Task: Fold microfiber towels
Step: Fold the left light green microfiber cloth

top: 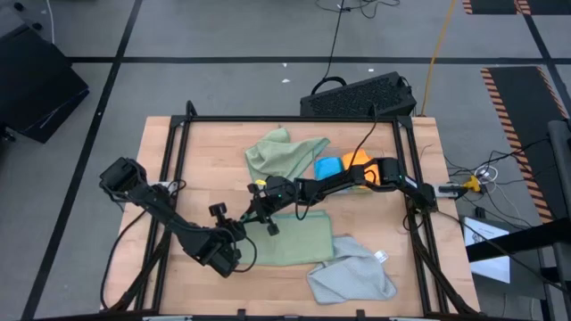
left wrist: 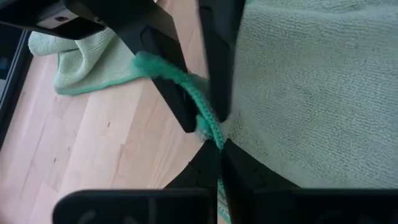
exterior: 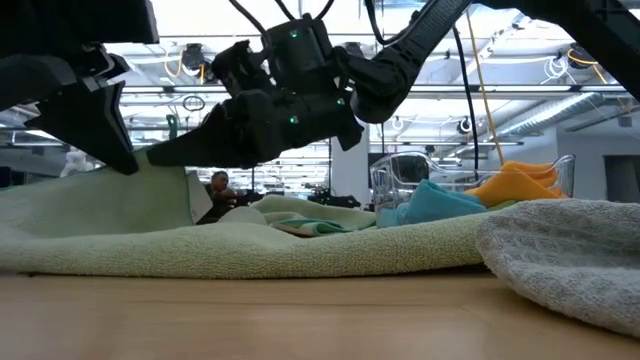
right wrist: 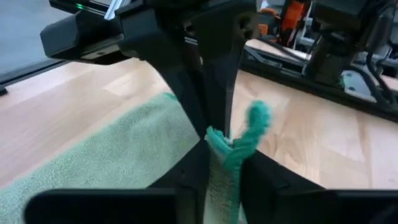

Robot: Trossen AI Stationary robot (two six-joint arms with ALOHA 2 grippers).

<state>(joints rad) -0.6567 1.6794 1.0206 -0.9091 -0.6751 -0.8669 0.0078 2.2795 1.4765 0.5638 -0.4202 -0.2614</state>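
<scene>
Microfiber towels lie scattered over the wooden table [top: 214,152]; a pale sage green towel [top: 299,239] spread flat at the front is pinched at one corner by both arms, apparently so the edge can be lifted and carried over into a fold; the left gripper [left wrist: 214,134] is clamped on the stitched hem, the right gripper [right wrist: 217,140] nips the same corner; a second sage towel [top: 281,152], blue [top: 327,167] and orange [top: 355,159] cloths and a grey towel [top: 352,272] wait nearby; no container visibly holds any.

Robotics lab in an open industrial hall

A framed wooden table [top: 205,143] is set on grey floor with hazard tape [top: 513,98]; ceiling trusses [exterior: 520,110] are seen beyond.
</scene>
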